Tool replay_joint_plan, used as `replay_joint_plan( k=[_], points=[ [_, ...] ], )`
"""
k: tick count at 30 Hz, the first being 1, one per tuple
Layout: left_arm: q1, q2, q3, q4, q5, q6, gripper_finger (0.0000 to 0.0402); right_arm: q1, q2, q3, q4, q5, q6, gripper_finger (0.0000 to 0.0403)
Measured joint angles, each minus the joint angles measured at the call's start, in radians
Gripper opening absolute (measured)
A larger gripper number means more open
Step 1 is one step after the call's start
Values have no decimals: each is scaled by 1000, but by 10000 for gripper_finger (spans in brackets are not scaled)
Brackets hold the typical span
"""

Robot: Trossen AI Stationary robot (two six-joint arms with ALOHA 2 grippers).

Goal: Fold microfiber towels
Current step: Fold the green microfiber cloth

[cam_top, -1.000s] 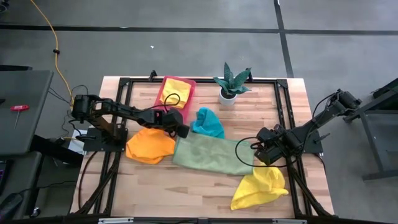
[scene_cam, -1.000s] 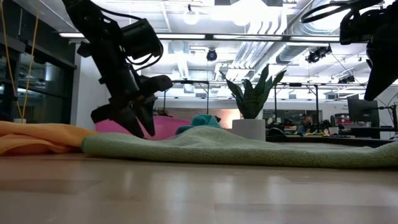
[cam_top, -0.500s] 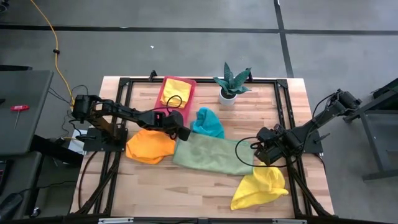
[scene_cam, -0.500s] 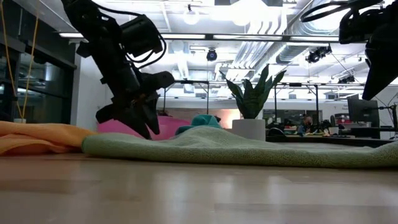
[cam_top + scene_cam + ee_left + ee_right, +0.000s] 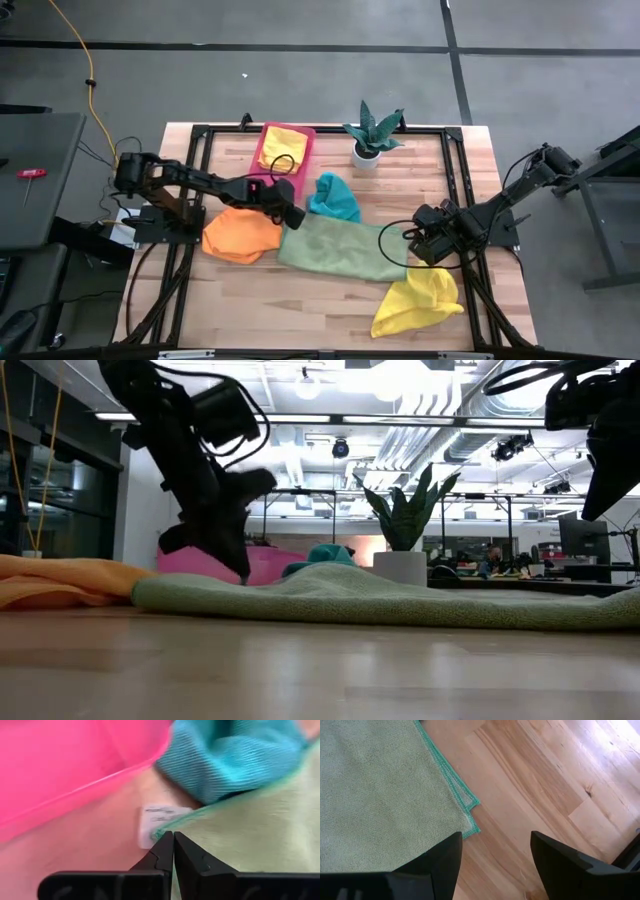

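The light green towel (image 5: 340,250) lies spread flat mid-table, its far right corner showing two hemmed layers. My left gripper (image 5: 292,218) is at its far left corner, shut on it. My right gripper (image 5: 495,851) hovers open over the right corner, touching nothing. An orange towel (image 5: 242,235) lies bunched to the left. A teal towel (image 5: 333,198) is heaped behind the green one, and a yellow towel (image 5: 415,305) lies crumpled at the near right. In the low view the left gripper (image 5: 240,565) stands on the green towel's left end (image 5: 180,592). My left gripper pinches the light green towel's far left corner (image 5: 159,834), beside its white label (image 5: 156,820), between its two fingertips. The fingers slant down at it from the table's left. The corner is still down on the table, and the towel lies flat and slack.
A pink tray (image 5: 303,152) with a second yellow towel (image 5: 283,141) stands at the far left-centre. A potted plant (image 5: 371,135) in a white pot stands beside it. A black frame (image 5: 195,160) runs along the table's edges. Bare wood lies along the near side.
My left gripper has shut on the green towel's far left corner, its wrist rolling a little while it stayed in place. The towel has not shifted.
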Motion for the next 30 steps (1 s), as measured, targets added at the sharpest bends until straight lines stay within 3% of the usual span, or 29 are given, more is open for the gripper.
replay_joint_plan(
  k=[6, 14, 22, 30],
  points=[
    [-4, -113, 1, -68, 58, 29, 0, 0, 0, 0, 0, 0, 8, 227],
    [-48, -291, 1, -280, 33, 38, 0, 0, 0, 0, -1, 3, 8, 227],
    [-123, -323, 1, -369, 24, -15, 0, 0, 0, 0, -1, 6, 9, 227],
    [-110, -381, 61, -394, 36, -18, 0, 0, 0, 0, -5, 5, 7, 227]
  ],
)
